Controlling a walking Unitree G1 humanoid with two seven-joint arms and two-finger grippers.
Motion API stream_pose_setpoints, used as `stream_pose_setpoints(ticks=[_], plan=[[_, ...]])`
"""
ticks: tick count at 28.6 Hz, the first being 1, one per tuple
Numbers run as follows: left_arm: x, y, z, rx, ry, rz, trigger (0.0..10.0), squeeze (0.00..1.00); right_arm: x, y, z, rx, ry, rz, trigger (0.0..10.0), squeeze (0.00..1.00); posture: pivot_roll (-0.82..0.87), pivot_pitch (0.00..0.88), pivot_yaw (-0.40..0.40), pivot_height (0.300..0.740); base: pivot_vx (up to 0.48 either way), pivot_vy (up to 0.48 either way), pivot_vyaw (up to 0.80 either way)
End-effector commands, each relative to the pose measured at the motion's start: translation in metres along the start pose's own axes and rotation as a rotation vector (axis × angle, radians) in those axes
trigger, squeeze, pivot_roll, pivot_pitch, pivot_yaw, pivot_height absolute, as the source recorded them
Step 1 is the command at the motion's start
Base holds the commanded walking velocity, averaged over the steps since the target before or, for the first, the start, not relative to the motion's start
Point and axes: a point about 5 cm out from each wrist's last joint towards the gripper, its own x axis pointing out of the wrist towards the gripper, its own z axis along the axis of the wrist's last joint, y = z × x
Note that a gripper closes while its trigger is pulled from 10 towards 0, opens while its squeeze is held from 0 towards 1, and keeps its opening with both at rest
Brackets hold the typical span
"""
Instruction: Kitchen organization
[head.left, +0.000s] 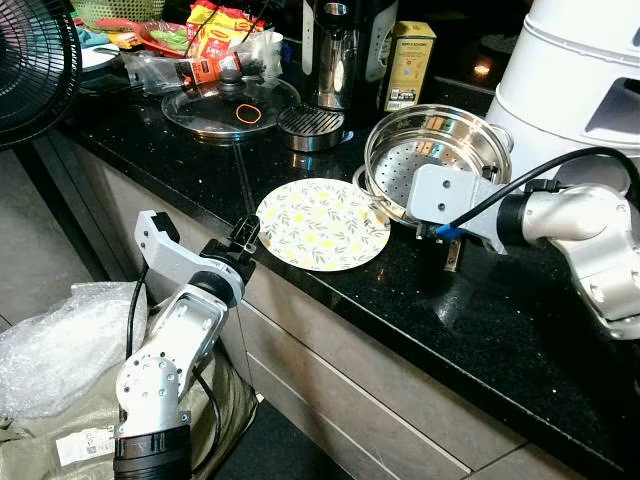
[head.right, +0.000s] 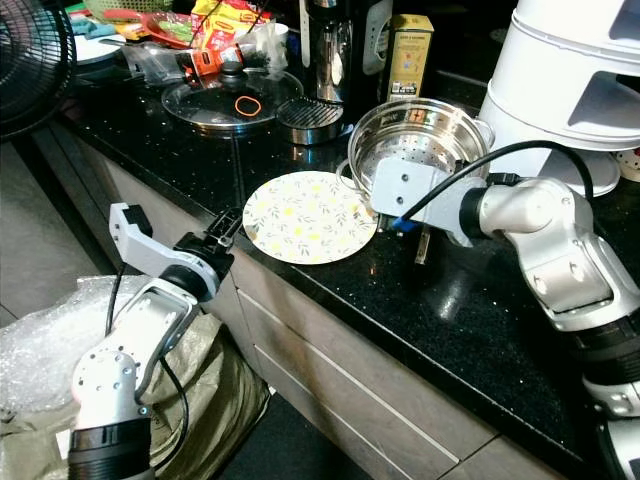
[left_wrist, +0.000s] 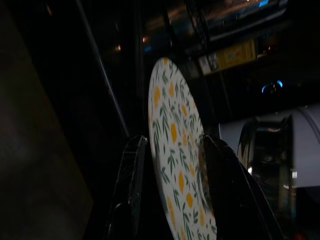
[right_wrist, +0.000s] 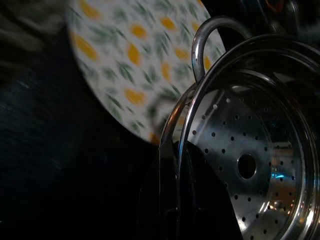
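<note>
Left gripper (left_wrist: 170, 200), jaws parted, straddles the rim of the lemon-print plate (head.left: 322, 224) lying at the black counter's (head.left: 480, 320) edge. Right gripper (right_wrist: 175, 165) pinches the steamer basket's (head.left: 435, 155) rim between its jaws, holding it in the air.

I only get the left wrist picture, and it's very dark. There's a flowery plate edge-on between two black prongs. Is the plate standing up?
Observer: No, the plate lies flat on the black counter, at its front edge.
Operator: What's the shiny thing beyond it?
Observer: A steel steamer basket with holes in its floor, in the air, clear of the plate.
Operator: Is anything holding that?
Observer: Yes, the right gripper's fingers straddle its rim, near a handle.
</note>
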Motion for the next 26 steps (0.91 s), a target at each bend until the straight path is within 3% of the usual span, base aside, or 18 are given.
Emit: stream_pose_setpoints(ticks=[1,16,21,22,24,25,26], plan=[[0.003,-0.005,-0.026,-0.178,0.032,-0.01,10.0,0.0,-0.005,-0.001,0.007,-0.016,-0.037,-0.005,10.0,0.0,0.01,0.019,-0.006,0.74,0.0,0.0,0.0],[0.008,-0.008,-0.042,-0.178,0.153,0.013,10.0,0.0,-0.008,0.004,0.016,-0.015,-0.083,0.029,10.0,0.0,0.0,0.015,0.001,0.74,0.0,0.0,0.0],[0.01,-0.002,-0.046,-0.144,0.219,0.061,10.0,0.0,-0.009,0.004,0.017,-0.018,-0.09,0.029,10.0,0.0,0.0,0.012,0.002,0.74,0.0,0.0,0.0],[0.01,-0.001,-0.046,-0.143,0.22,0.07,2.5,0.0,-0.009,0.005,0.018,-0.018,-0.091,0.03,10.0,0.0,-0.01,0.009,0.007,0.74,0.0,0.0,0.0],[0.01,0.0,-0.045,-0.142,0.221,0.075,2.5,0.0,-0.009,0.005,0.018,-0.019,-0.091,0.03,10.0,0.0,-0.01,0.009,0.007,0.74,0.0,0.0,0.0],[0.01,0.002,-0.045,-0.14,0.226,0.088,0.0,0.0,-0.01,0.005,0.018,-0.02,-0.092,0.031,10.0,0.0,-0.01,0.009,0.007,0.74,0.0,0.0,0.0],[0.01,0.003,-0.045,-0.138,0.229,0.098,0.0,0.0,-0.01,0.006,0.018,-0.02,-0.092,0.032,10.0,0.0,-0.01,0.009,0.007,0.74,0.0,0.0,0.0]])
